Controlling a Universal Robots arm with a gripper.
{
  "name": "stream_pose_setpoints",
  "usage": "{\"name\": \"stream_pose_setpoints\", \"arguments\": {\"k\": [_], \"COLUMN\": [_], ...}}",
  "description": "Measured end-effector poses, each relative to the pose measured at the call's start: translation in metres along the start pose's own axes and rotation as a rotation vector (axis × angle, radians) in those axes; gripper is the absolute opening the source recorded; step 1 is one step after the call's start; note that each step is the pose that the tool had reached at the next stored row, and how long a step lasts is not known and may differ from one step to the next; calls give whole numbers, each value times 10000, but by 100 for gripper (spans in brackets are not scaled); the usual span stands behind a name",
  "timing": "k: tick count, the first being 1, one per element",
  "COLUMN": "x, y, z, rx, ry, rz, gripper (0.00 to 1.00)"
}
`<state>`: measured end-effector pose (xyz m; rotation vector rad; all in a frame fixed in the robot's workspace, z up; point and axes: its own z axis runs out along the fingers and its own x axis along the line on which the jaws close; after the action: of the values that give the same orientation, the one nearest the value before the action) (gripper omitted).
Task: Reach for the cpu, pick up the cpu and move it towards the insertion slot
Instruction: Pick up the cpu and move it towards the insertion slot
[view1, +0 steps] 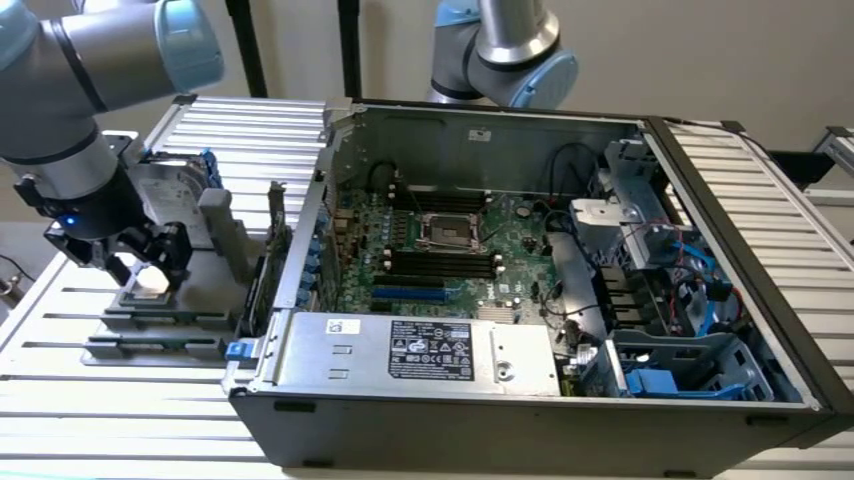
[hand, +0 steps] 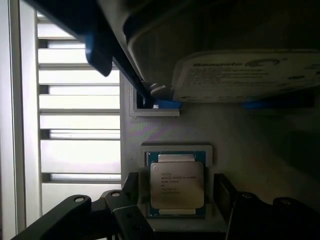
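Exterior view, arm: A grey arm with pale blue joints reaches down at the exterior view's left. Its black gripper (view1: 130, 262) hangs low over a grey parts tray (view1: 154, 320) on the slatted table (view1: 80, 400).
Exterior view, cpu: The cpu (view1: 144, 291) lies flat in the tray, just under the gripper's tips and well apart from the open computer case (view1: 534, 420).
Exterior view, insertion slot: The insertion slot (view1: 447, 231), a shiny square frame with a dark centre, sits on the green board inside the case, next to the long black memory slots (view1: 441, 265).
Exterior view, surroundings: An upright hard drive (view1: 171, 195) stands in the tray behind the gripper. A second arm (view1: 507, 50) hangs behind the case, and a labelled power supply (view1: 420, 350) lies along the case's near edge.
Wrist view, cpu: The cpu (hand: 176, 184), with a silvery printed lid and a green rim, rests in a pale square nest (hand: 177, 149).
Wrist view, gripper: The gripper (hand: 176, 186) is spread wide, with one of its black fingers (hand: 131, 186) on each side of the chip and apart from its edges. It has hold of nothing.
Wrist view, hard drive: The hard drive (hand: 245, 75), with a labelled face and blue clips, stands beyond the cpu.
Wrist view, table: White slats of the table (hand: 80, 130) run beside the tray.
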<state>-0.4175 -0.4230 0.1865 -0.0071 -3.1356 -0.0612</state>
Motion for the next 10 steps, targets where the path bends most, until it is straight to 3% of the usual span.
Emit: {"name": "stream_pose_setpoints", "arguments": {"k": [10], "x": [-12], "y": [0], "z": [15], "rx": [4], "ry": [94], "rz": [-158], "gripper": [71]}}
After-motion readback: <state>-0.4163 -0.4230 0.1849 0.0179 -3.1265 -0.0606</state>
